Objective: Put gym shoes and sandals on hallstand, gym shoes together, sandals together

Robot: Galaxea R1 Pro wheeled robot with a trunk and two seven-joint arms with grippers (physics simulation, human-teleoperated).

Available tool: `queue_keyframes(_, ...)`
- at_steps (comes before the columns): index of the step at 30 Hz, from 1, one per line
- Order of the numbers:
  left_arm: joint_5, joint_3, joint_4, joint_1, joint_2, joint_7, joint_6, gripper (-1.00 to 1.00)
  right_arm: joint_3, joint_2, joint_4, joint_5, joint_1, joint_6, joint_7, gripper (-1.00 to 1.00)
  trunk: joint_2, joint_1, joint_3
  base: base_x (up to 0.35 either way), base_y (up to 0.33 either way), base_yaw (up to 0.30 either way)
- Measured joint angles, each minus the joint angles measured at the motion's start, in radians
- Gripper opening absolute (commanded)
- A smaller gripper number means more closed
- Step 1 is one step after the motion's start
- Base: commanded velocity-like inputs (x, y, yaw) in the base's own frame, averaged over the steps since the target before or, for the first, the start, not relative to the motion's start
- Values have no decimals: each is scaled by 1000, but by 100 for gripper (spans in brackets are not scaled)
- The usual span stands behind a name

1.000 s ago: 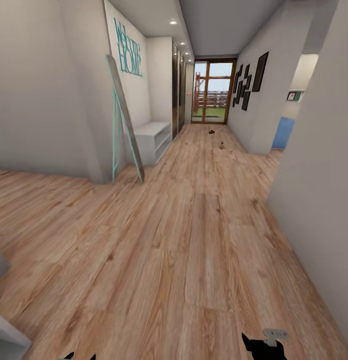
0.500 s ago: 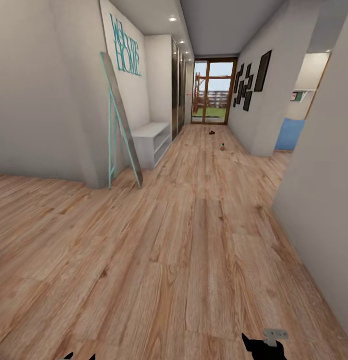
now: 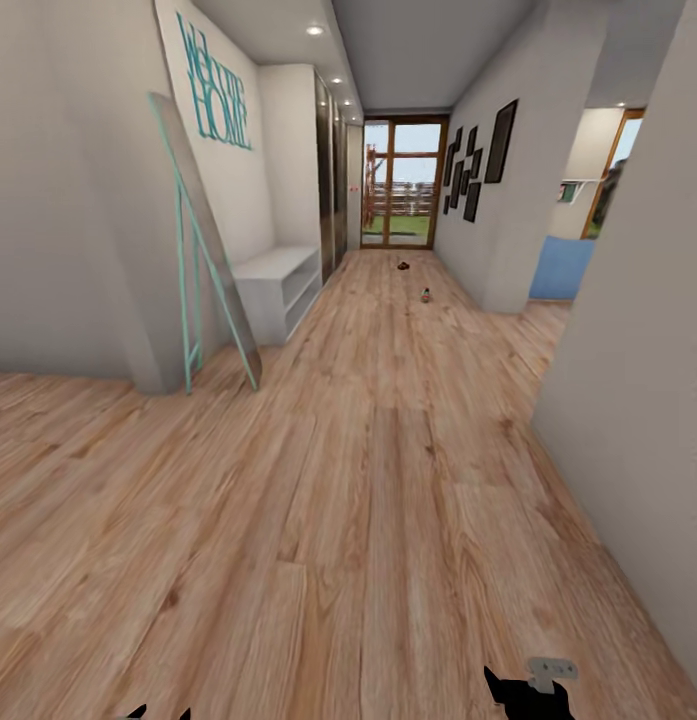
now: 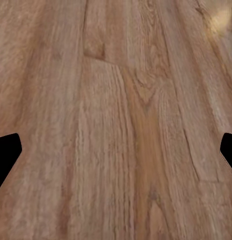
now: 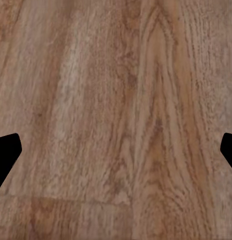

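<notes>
Far down the corridor, near the glass door (image 3: 400, 195), two small dark shapes lie on the corridor floor (image 3: 368, 480) — one (image 3: 402, 265) closer to the door, the other (image 3: 425, 295) a little nearer the camera and slightly to the right; both are too small to tell whether they are gym shoes or sandals. Along the left wall stands a plain low white open bench (image 3: 270, 290) with shelf tiers, and nearer than it a tall mirror (image 3: 203, 245) with a mint frame leans against the wall corner. Teal lettering (image 3: 216, 85) hangs on the wall above. Dark picture frames (image 3: 478, 165) line the right wall, and a blue panel (image 3: 561, 268) shows past the right-hand corner. At the head view's lower edge the left hand (image 3: 160, 714) and the right hand (image 3: 533, 692) barely show. Both wrist views look down on bare planks, with the left hand's fingertips (image 4: 6, 152) and the right hand's fingertips (image 5: 6, 150) spread wide at the edges — both released, grasping nothing.
</notes>
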Motion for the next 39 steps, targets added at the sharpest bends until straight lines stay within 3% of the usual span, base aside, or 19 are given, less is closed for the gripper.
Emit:
queue_keyframes(10,1,1,0,0,0,0,0,100,0,0,0,0,-1,0,0,100,0,0,0,339,0,-179)
queue_keyframes(39,2,1,0,0,0,0,0,100,0,0,0,0,-1,0,0,100,0,0,0,339,0,-9)
